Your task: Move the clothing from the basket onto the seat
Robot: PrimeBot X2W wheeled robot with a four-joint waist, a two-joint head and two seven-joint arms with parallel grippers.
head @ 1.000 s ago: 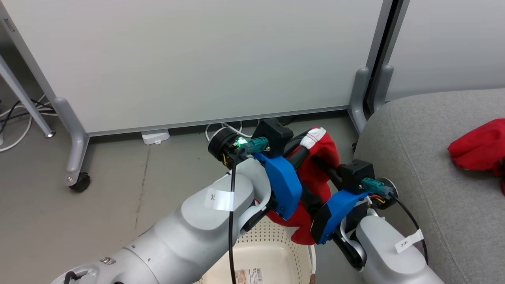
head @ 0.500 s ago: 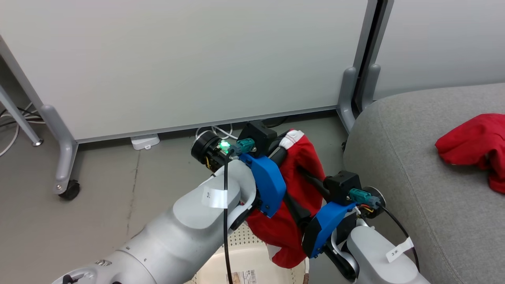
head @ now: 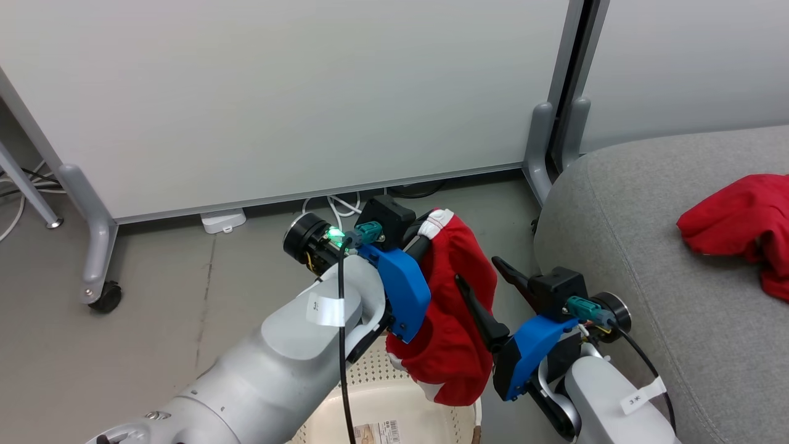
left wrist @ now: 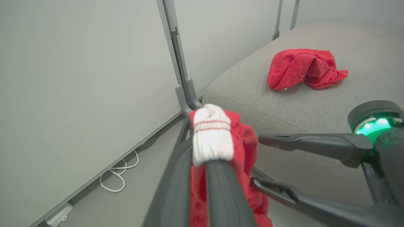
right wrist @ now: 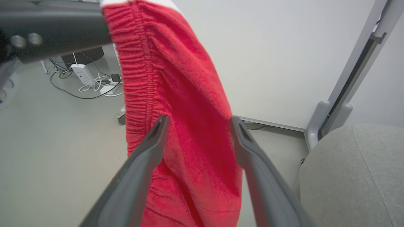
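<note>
My left gripper (head: 425, 233) is shut on a red garment (head: 453, 320) by its white ribbed cuff (head: 436, 220); the garment hangs down over the cream perforated basket (head: 376, 385). In the left wrist view the cuff (left wrist: 211, 138) bunches over my left gripper (left wrist: 203, 151). My right gripper (head: 479, 273) stands open just right of the hanging cloth, apart from it. The right wrist view has that gripper (right wrist: 199, 121) open, with the red cloth (right wrist: 186, 94) beyond it. A second red garment (head: 736, 225) lies crumpled on the grey seat (head: 641, 259).
A white partition panel (head: 277, 92) on grey legs with a castor (head: 102, 296) stands behind. White cables and a power adapter (head: 223, 219) lie on the grey floor at its foot. The seat's rounded edge (left wrist: 246, 97) is close to my right arm.
My right gripper has drawn back from the hanging garment to the right. The left gripper still holds the garment. The camera has shifted slightly.
</note>
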